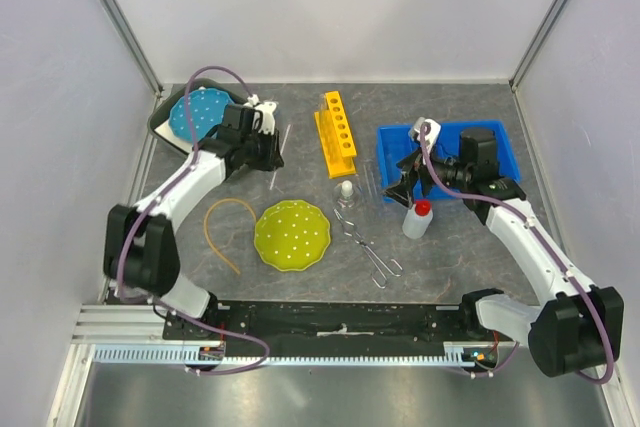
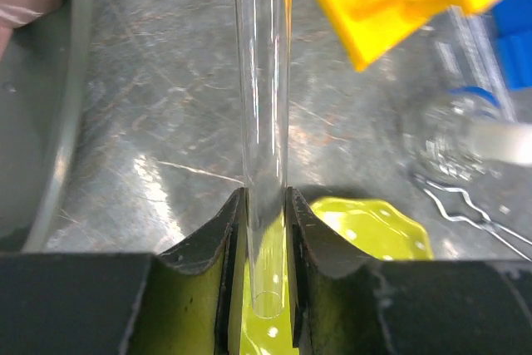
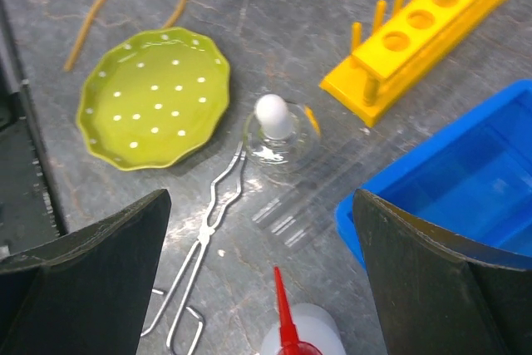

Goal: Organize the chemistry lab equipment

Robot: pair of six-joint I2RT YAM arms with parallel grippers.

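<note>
From above, we see the left pincer [image 1: 268, 139] just left of the yellow test-tube rack [image 1: 337, 134], and the right pincer [image 1: 408, 182] over the blue tray's edge beside the squeeze bottle [image 1: 418, 219]. At the left wrist, the pincer is clenched on a thin clear tube [image 2: 262, 81] near its open end. At the right wrist, the pincer gapes wide, holding nothing, above the flask [image 3: 274, 126] and metal tongs [image 3: 208, 239].

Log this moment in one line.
left gripper: shut on tube | right gripper: open, empty, over squeeze bottle | rack: holes empty
</note>
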